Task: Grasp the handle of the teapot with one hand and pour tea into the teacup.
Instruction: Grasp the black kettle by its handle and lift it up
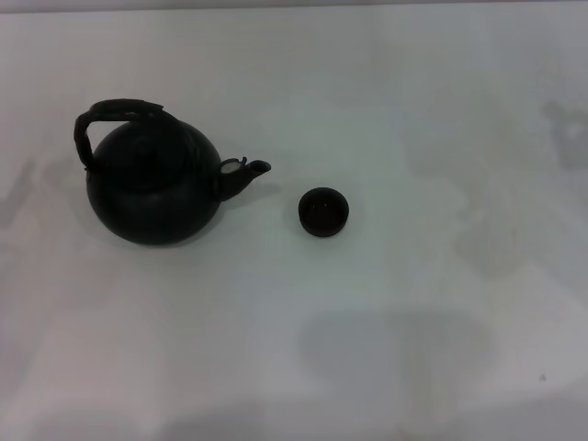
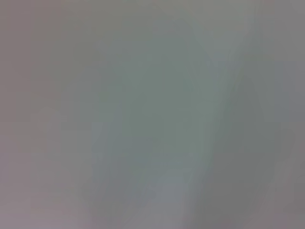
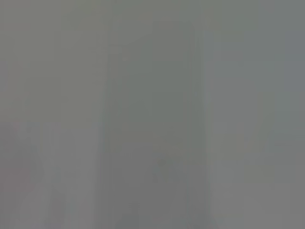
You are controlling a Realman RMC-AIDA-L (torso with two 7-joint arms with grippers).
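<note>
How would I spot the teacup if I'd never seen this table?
Find the big round black teapot on the white table. Follow its spout toward the robot's right. The teacup stands just beyond, apart: tiny, low, black and handleless.

**Setting: bare test bench, likely lab**

Plain white counter (image 1: 413, 110) fills the head view, faintly smudged, with no furnishings or household clutter. Only staged props: black teapot (image 1: 156, 193) and small teacup (image 1: 323, 211), set apart. Both wrist views show featureless grey only.
</note>
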